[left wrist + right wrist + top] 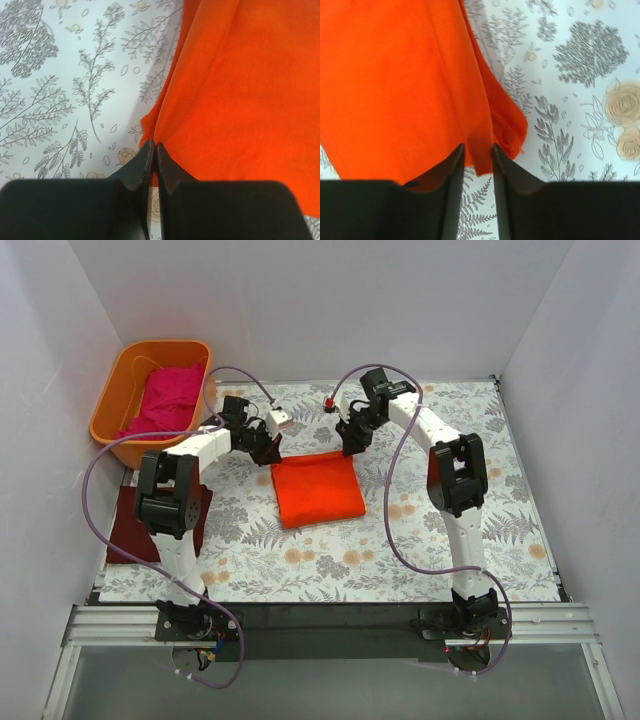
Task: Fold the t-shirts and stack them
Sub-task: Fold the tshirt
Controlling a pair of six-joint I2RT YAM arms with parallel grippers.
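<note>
- Orange-red cloth was seen as a folded rectangle at the middle of the table. This was the orange-red t-shirt (317, 492), laid flat on the fern-and-flower table cover (480, 520) with its far edge under both grippers.
- The left gripper (268, 452) was set at the far-left corner of that shirt.
- In the left wrist view its black fingertips (143, 164) were drawn almost together. The shirt's edge was pinched in the thin slit between them, and the rest of the cloth was spread away to one side.
- The right gripper (350, 448) was set at the far-right corner of the same shirt.
- In the right wrist view its fingertips (454, 162) were kept a narrow gap apart. That gap was filled by a fold of the orange-red cloth, which was being let go.
- Just beside that fold, a second layer of the shirt was seen lying on the printed cover.
- The maroon t-shirt (125, 525) was laid flat at the left edge of the table, toward the near-left corner. It was partly covered by the elbow of the left arm.
- The magenta-pink t-shirt (170, 398) was bundled inside the orange tub (118, 395). The tub was placed at the far-left corner, well apart from the orange-red shirt.
</note>
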